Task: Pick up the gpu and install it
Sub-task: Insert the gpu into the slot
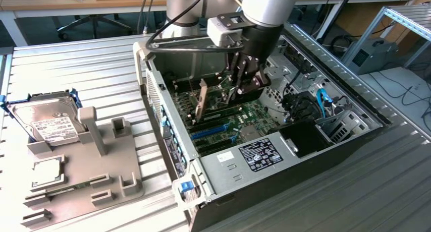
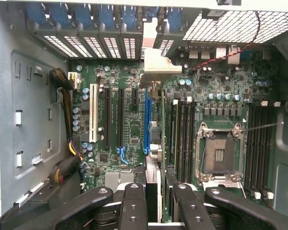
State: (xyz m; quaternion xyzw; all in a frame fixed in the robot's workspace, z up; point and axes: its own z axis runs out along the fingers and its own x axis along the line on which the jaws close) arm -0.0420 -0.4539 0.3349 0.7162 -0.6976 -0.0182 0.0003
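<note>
One grey robot arm (image 1: 269,5) reaches down into the open black-and-silver computer case (image 1: 340,98), which lies on its side on the ridged aluminium tabletop (image 1: 88,75). Its black tool (image 1: 237,93) is clamped on the gpu (image 2: 154,184), a slim green card carried on edge. In the wrist view the black fingers (image 2: 133,201) press in from both sides of the card's upper edge. The card's pale metal bracket (image 2: 156,67) points at the rear wall, close under the row of perforated silver slot covers (image 2: 101,45). Along its length the card runs just beside the long blue slot (image 2: 146,124) on the green board, on the side toward the black memory slots (image 2: 182,134). Room is tight there, with upright slot ridges on either hand. Whether its lower edge touches the board I cannot tell. The square silver processor socket (image 2: 220,153) sits further over, well apart from the card. Case walls close the space in on every side, and the grey labelled power supply (image 1: 259,154) fills the near end. Outside the case, toward the exterior view's left, the tabletop has more room. A silver hard drive (image 1: 44,118) with a white label stands there in a grey moulded holder (image 1: 81,166).
</note>
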